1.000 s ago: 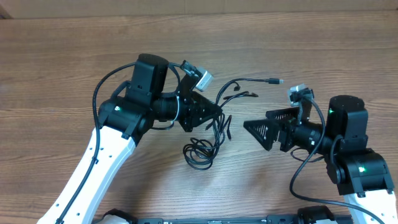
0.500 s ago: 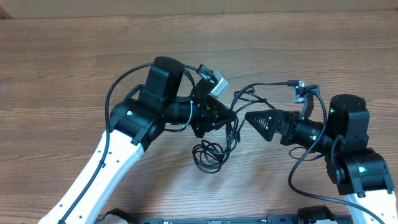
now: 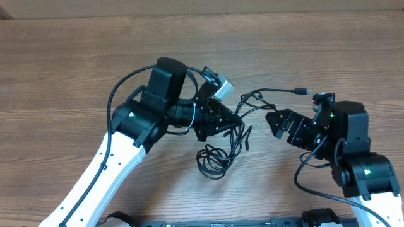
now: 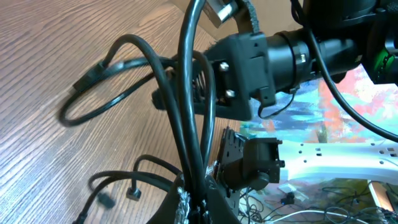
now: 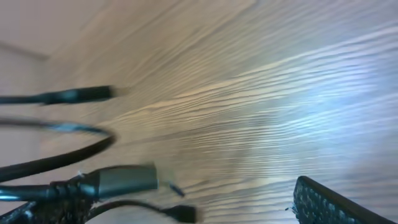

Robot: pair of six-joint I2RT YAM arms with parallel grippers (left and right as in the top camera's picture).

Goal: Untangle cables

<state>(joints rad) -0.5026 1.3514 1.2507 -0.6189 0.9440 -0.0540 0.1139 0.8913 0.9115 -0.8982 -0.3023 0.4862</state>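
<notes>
The thin black cables (image 3: 214, 157) hang in a tangled coil above the wooden table, with strands rising to my left gripper (image 3: 238, 121). That gripper is shut on several strands, also seen in the left wrist view (image 4: 194, 202), where the cables (image 4: 186, 93) run up from the jaws. One strand reaches right to a plug (image 3: 303, 92). My right gripper (image 3: 278, 121) is just right of the held strands, its fingers apart. In the blurred right wrist view a grey-sleeved plug (image 5: 124, 180) lies near its left finger, with the right finger (image 5: 323, 202) well apart.
The wooden table (image 3: 76, 69) extends all around. The thicker arm cables (image 3: 113, 94) loop beside the left arm. Loose plug ends (image 4: 106, 200) hang in the air below the held strands.
My left gripper moved right and up with the cables, then held still. My right gripper rotated and drew back to the right. The long strand's plug shifted right.
</notes>
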